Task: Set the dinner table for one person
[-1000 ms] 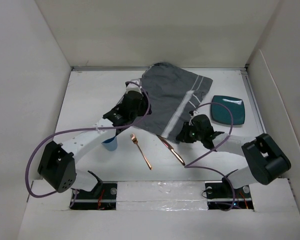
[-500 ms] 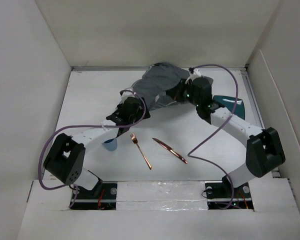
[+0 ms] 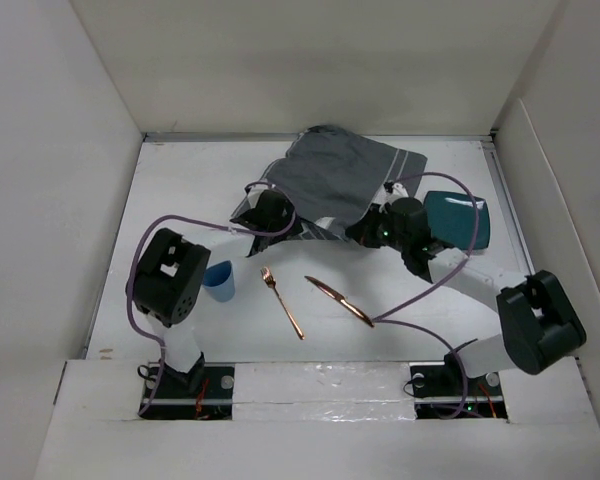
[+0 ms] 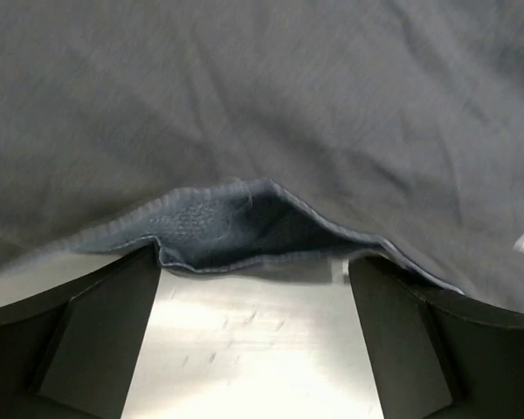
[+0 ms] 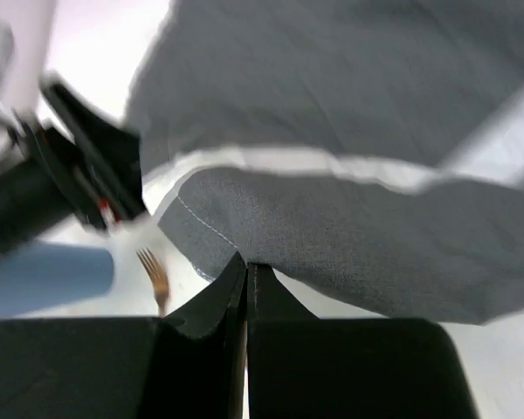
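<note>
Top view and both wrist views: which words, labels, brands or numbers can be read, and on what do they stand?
None. The grey placemat, teal plate, blue cup, fork and knife show no writing in any view.

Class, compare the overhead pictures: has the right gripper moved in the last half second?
Yes. The right gripper has drawn back toward the knife, from the teal plate's far edge to level with its middle.
</note>
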Controlling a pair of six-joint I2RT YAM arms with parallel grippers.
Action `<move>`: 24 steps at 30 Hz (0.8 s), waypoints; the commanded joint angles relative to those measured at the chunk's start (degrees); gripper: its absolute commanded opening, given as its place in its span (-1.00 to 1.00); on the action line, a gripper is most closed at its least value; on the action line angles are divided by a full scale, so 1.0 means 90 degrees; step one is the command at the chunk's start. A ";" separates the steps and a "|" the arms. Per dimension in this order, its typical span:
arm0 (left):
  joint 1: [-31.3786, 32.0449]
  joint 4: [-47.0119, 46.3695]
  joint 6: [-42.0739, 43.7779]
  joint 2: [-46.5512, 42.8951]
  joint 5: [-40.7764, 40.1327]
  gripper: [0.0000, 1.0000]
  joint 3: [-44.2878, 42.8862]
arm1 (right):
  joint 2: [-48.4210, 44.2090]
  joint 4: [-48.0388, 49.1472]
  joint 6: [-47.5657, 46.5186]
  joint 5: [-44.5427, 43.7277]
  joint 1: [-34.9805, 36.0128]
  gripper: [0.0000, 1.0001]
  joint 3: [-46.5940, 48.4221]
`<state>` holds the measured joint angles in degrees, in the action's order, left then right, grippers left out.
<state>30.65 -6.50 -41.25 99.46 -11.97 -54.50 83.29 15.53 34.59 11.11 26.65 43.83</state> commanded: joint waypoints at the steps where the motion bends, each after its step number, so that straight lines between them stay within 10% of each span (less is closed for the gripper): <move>1: -0.0027 0.0107 -0.0104 0.0461 0.0439 0.74 -0.0544 | -0.0738 0.0326 -0.0298 -0.0248 0.0046 -1.00 -0.0425; 5: -0.0027 0.0107 -0.0114 0.1095 0.0529 0.29 -0.0984 | -0.0739 0.0325 -0.0357 -0.0162 0.0046 -1.00 -0.0613; 6: -0.0027 0.0281 -0.0075 0.1329 0.0355 -0.34 -0.1324 | -0.0584 0.0412 -0.0367 -0.0054 0.0046 -1.00 -0.0603; 9: -0.0114 0.0701 -0.0036 0.1604 0.0012 -0.83 -0.1863 | -0.0203 0.0569 -0.0328 0.0093 0.0046 -1.00 -0.0486; 22: -0.1539 0.1845 0.0462 0.1752 -0.0644 -1.00 -0.4821 | 0.2444 0.1000 0.0434 0.0484 0.1627 -1.00 0.1883; 24: -0.1716 0.2059 0.0550 0.1732 -0.0429 -0.77 -0.5037 | 0.2843 0.0864 0.0454 0.0465 0.1910 -0.84 0.2286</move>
<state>17.74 10.20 -38.26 118.65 -14.70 -95.70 106.08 22.81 37.82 13.91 40.12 59.59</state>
